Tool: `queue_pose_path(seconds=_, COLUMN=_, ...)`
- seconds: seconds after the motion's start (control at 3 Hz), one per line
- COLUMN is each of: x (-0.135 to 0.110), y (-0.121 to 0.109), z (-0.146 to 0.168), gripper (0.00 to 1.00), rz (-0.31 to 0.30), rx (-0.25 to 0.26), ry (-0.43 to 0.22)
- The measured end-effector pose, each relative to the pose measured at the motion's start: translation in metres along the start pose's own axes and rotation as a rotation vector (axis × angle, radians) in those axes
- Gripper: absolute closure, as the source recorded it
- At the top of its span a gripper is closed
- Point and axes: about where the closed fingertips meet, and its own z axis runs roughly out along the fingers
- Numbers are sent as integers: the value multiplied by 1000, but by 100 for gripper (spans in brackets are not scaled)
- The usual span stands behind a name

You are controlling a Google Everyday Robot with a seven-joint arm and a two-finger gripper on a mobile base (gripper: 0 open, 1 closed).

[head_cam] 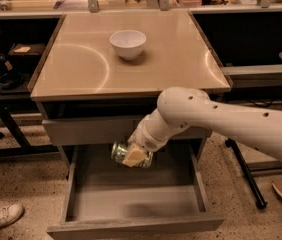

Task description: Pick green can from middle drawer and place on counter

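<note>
The open drawer sticks out in front of the tabletop (171, 59), so there is room for a straight lift: the can would likely clear the front edge, and the shut drawer front (91, 130) beneath it, without coming outward first. The arm (241, 126) reaches in from the right, under the front-right corner, and a wide swing could clip that corner. The drawer (131, 201) stands open below the front edge. The bowl (128, 43) sits near the back edge, midway across, where a long reach could nudge it. The can (120, 151), shiny green with a silver end, hangs on its side above the drawer floor, below the middle of the front edge; held sideways, it may slip. The gripper (135, 156) is there, jaws closed on the can.
</note>
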Motion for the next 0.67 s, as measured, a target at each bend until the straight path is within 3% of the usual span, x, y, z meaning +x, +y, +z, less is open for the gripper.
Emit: queue_pose_path(seconds=0.67, x=-73, y=-14, z=-75, gripper=100, rz=-114, rx=91, ry=1)
